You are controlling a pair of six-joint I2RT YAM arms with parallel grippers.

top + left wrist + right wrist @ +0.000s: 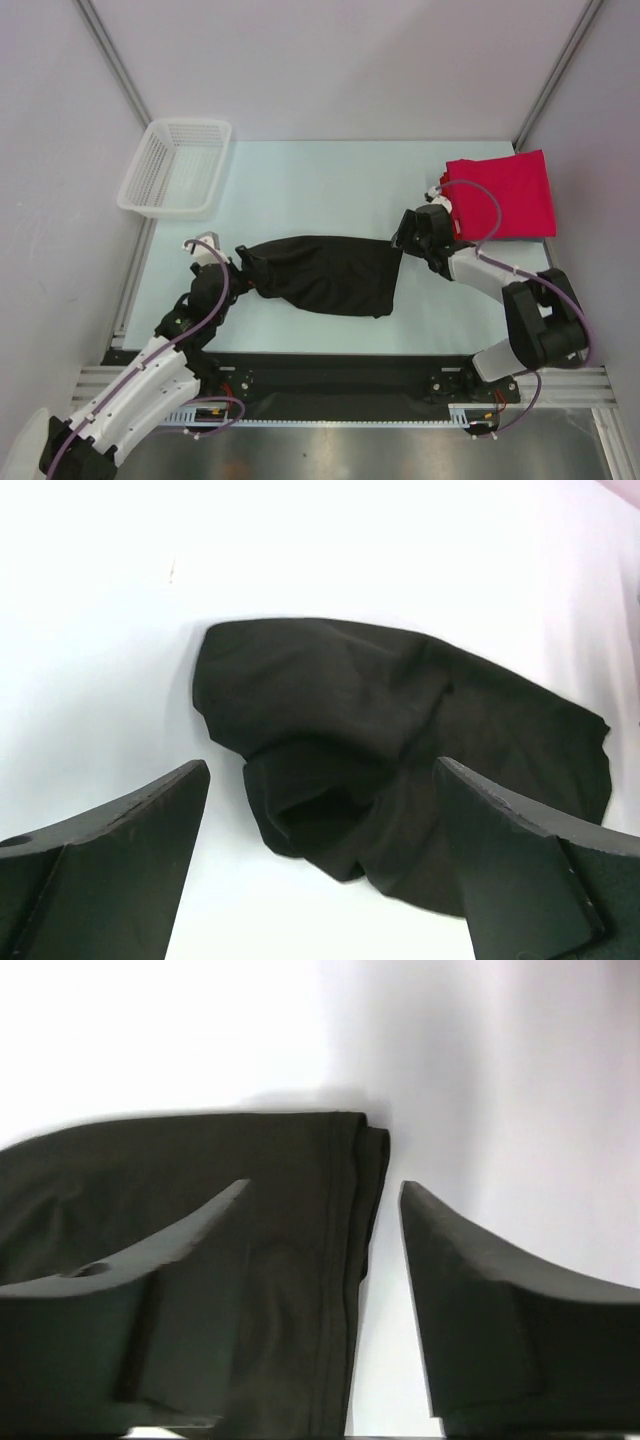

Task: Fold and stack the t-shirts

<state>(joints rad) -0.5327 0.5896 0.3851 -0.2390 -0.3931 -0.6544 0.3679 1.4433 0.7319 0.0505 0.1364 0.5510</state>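
Top external: ends of black t-shirt [325, 275] hidden under left gripper [247, 262] and right gripper [399, 240], both open, empty.

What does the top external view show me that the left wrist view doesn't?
Only the top external view shows the white basket at far left, the folded red t-shirt at far right, and the right hand at one end of the black t-shirt. Only the left wrist view shows the left hand open, with the shirt's bunched end just beyond it. Both show the black t-shirt lying on the table.
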